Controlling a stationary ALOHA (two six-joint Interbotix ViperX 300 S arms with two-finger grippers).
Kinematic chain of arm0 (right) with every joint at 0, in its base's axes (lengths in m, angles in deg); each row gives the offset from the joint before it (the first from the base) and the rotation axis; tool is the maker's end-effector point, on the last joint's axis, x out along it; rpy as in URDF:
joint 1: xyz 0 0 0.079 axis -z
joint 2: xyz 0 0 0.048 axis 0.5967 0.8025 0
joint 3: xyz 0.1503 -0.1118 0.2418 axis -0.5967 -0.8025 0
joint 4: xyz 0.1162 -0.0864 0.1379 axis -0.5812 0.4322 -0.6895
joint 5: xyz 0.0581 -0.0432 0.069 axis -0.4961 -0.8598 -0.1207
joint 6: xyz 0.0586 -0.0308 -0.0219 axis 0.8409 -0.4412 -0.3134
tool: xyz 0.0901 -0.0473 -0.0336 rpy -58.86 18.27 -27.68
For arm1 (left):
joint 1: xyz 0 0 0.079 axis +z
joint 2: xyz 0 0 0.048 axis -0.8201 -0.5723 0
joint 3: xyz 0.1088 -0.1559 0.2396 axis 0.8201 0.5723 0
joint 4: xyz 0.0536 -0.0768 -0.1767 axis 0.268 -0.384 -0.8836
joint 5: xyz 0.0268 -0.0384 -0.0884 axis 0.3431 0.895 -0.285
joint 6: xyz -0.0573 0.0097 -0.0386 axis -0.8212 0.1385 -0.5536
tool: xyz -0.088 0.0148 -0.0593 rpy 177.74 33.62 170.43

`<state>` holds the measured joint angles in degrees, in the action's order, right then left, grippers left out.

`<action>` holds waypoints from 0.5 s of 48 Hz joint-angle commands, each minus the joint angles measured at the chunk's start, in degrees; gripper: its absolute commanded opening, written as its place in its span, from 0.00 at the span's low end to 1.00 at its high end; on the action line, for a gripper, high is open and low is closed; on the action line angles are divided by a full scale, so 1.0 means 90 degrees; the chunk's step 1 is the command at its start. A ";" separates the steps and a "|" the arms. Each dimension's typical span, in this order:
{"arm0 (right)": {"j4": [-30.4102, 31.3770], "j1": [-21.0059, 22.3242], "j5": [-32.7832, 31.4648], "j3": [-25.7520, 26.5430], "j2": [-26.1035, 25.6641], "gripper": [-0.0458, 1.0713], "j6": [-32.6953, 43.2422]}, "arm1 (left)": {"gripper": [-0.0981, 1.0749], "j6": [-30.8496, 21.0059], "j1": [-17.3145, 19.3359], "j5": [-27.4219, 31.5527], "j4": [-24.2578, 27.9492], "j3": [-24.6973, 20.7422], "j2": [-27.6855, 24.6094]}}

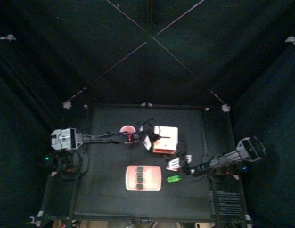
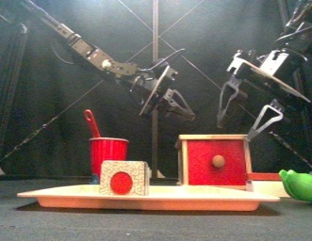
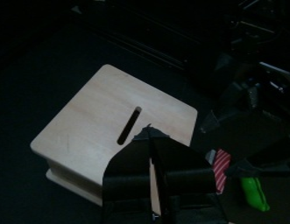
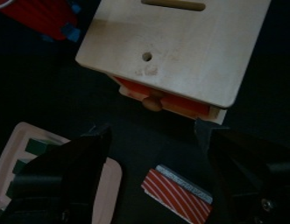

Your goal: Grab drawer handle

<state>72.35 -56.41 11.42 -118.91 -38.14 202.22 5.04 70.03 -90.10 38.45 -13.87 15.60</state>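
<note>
1. Drawer (image 2: 216,161): small box unit w/ red front & round wooden knob (image 2: 219,161), standing on the table (image 1: 108,120) right of centre in front view. From above it shows as a pale square top (image 1: 165,137) near table's middle. Left wrist view: pale wood top w/ a dark slot (image 3: 112,131).
2. Right wrist view: drawer (image 4: 171,48) seen from above its front, knob (image 4: 151,102) sticking out under the pale top.
3. My left pincer (image 3: 155,188): jaws nearly together in the wrist view, nothing between them, tips over the drawer top's edge. Front view has it (image 2: 169,102) hanging above & left of the drawer, not touching.
4. My right pincer (image 2: 244,104): jaws spread wide, nothing held, up above drawer's right side. Wrist view: both jaws (image 4: 147,175) apart w/ the knob beyond them, no contact.
5. Red cup (image 2: 107,154) w/ a red utensil in it, left of the drawer.
6. Small pale block w/ red dot (image 2: 124,177) in front of the cup, on a flat pinkish tray (image 2: 70,196).
7. Green thing (image 2: 298,184) at far right; can't tell what.
</note>
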 commanded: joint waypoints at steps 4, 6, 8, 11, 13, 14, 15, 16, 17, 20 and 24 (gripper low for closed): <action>0.0000 -0.0010 -0.0059 0.0205 0.0088 0.97 0.0020 | 0.25 0.0010 0.0166 -0.0020 -0.0234 -0.0371 -0.0176; -0.0010 -0.0010 -0.0059 0.0234 0.0137 0.97 0.0020 | 0.24 0.0010 0.0186 -0.0010 -0.0283 -0.0381 -0.0225; -0.0039 -0.0010 -0.0059 0.0273 0.0205 0.96 0.0020 | 0.24 0.0010 0.0205 0.0010 -0.0342 -0.0391 -0.0293; -0.0098 -0.0010 -0.0059 0.0313 0.0283 0.96 0.0020 | 0.24 0.0010 0.0225 0.0049 -0.0381 -0.0391 -0.0371; -0.0127 0.0000 -0.0068 0.0342 0.0313 0.96 0.0020 | 0.24 0.0010 0.0244 0.0098 -0.0391 -0.0391 -0.0410; -0.0156 0.0010 -0.0059 0.0361 0.0342 0.96 0.0020 | 0.24 0.0010 0.0254 0.0117 -0.0391 -0.0391 -0.0430; -0.0176 0.0010 -0.0059 0.0381 0.0361 0.96 0.0020 | 0.24 0.0010 0.0254 0.0146 -0.0391 -0.0391 -0.0449; -0.0195 0.0010 -0.0059 0.0400 0.0371 0.96 0.0020 | 0.24 0.0010 0.0264 0.0195 -0.0391 -0.0381 -0.0479; -0.0225 0.0020 -0.0059 0.0430 0.0391 0.96 0.0020 | 0.24 0.0010 0.0264 0.0225 -0.0391 -0.0391 -0.0488; -0.0303 0.0020 -0.0059 0.0479 0.0459 0.97 -0.0010 | 0.24 0.0010 0.0273 0.0371 -0.0391 -0.0391 -0.0518; -0.0313 0.0029 -0.0059 0.0547 0.0547 0.96 -0.0039 | 0.24 0.0020 0.0283 0.0488 -0.0391 -0.0400 -0.0537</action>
<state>69.54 -56.32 11.16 -115.49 -32.96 202.13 5.13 72.32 -86.49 35.02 -16.16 10.32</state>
